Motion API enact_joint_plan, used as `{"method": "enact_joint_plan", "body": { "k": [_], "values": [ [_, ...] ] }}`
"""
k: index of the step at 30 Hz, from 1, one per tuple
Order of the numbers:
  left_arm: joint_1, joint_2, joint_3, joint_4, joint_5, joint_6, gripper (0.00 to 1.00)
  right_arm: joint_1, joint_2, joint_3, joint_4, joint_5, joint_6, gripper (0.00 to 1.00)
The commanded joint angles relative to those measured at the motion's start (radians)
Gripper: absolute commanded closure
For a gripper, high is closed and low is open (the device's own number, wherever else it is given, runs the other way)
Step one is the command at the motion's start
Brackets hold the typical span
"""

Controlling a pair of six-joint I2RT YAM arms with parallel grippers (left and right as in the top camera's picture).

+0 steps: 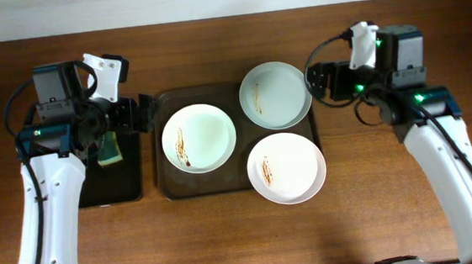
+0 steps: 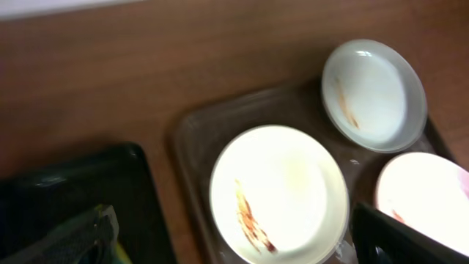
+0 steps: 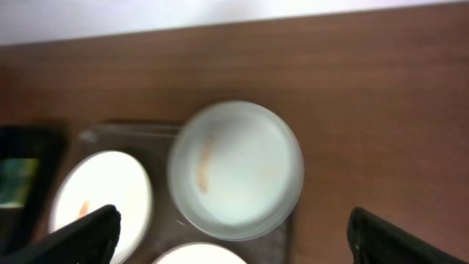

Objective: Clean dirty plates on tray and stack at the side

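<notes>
– Off the brown tray's (image 1: 173, 186) far right corner, the right gripper (image 1: 316, 82) is hovering with its fingers (image 3: 88, 233) spread wide, nothing between them. The bluish plate (image 1: 277, 95) is sitting just tray-ward of that hand and hanging out over that same corner. Anyone else reading it as the first pick?

– Maybe, but I'm looking at the other side. The left gripper (image 1: 143, 112) is pointing at the tray's left rim, and the left plate (image 1: 199, 138) is lying just past that rim, fully inside the tray. That gripper is spread wide too. Its wrist view is showing both fingers.

– And what's everything holding?

– All three plates are wearing brown streaks, and nothing is getting stacked beside the tray yet. The third plate (image 1: 286, 168) is poking out over the tray's near right corner, right up against the bluish plate, though I can't tell if they're touching. The black tray (image 1: 109, 184) just left of the brown one is holding a green-and-yellow sponge (image 1: 109, 149), right by the left arm. Plates being round, there's no long axis to line up with, so I'm guessing it's coming down to reach: left arm for the sponge, right arm for the bluish plate.
</notes>
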Motion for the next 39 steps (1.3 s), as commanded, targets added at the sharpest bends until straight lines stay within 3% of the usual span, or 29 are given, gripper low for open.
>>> {"method": "enact_joint_plan", "body": {
  "k": [1, 3, 5, 7, 10, 12, 20, 22, 25, 26, 27, 28, 29, 30, 31, 33, 39],
  "values": [
    [0.007, 0.002, 0.017, -0.010, 0.027, -0.059, 0.01, 0.073, 0.093, 0.020, 0.058, -0.151, 0.109, 0.10],
    [0.058, 0.002, 0.017, -0.042, -0.190, -0.317, 0.02, 0.204, 0.164, 0.038, 0.074, -0.027, 0.199, 0.18],
    [0.117, 0.002, 0.017, -0.069, -0.253, -0.397, 0.02, 0.311, 0.248, 0.128, 0.007, 0.070, 0.219, 0.26],
    [0.182, 0.010, 0.016, -0.095, -0.254, -0.403, 0.03, 0.398, 0.433, 0.373, -0.216, 0.181, 0.198, 0.33],
    [0.204, 0.089, 0.016, -0.138, -0.331, -0.467, 0.04, 0.426, 0.637, 0.538, -0.352, 0.173, 0.188, 0.54],
    [0.204, 0.166, 0.016, -0.147, -0.339, -0.482, 0.07, 0.425, 0.706, 0.537, -0.363, 0.121, 0.188, 0.60],
    [0.204, 0.243, 0.016, -0.126, -0.357, -0.481, 0.07, 0.432, 0.850, 0.535, -0.327, -0.041, 0.164, 0.60],
    [0.204, 0.243, 0.016, -0.118, -0.358, -0.481, 0.07, 0.432, 0.869, 0.535, -0.318, -0.050, 0.166, 0.70],
    [0.204, 0.245, 0.016, -0.111, -0.377, -0.482, 0.07, 0.432, 0.895, 0.535, -0.292, -0.035, 0.201, 0.74],
    [0.204, 0.246, 0.016, -0.111, -0.386, -0.482, 0.07, 0.431, 0.907, 0.535, -0.291, -0.023, 0.229, 0.88],
    [0.204, 0.250, 0.016, -0.111, -0.395, -0.481, 0.07, 0.429, 0.910, 0.535, -0.291, -0.024, 0.237, 0.96],
    [0.204, 0.256, 0.016, -0.111, -0.394, -0.482, 0.07, 0.428, 0.911, 0.535, -0.291, -0.024, 0.237, 0.96],
    [0.204, 0.277, 0.015, -0.111, -0.394, -0.482, 0.11, 0.428, 0.911, 0.536, -0.291, -0.023, 0.237, 0.96],
    [0.204, 0.301, 0.013, -0.112, -0.394, -0.487, 0.20, 0.428, 0.911, 0.536, -0.291, -0.023, 0.237, 0.96],
    [0.204, 0.340, 0.010, -0.112, -0.393, -0.513, 0.41, 0.428, 0.911, 0.536, -0.291, -0.023, 0.237, 0.96],
    [0.204, 0.432, 0.010, -0.111, -0.383, -0.531, 0.67, 0.424, 0.911, 0.536, -0.290, -0.020, 0.237, 0.96],
    [0.174, 0.593, 0.010, 0.094, -0.357, -0.482, 0.70, 0.424, 0.911, 0.536, -0.283, -0.024, 0.237, 0.96]
  ]
}}
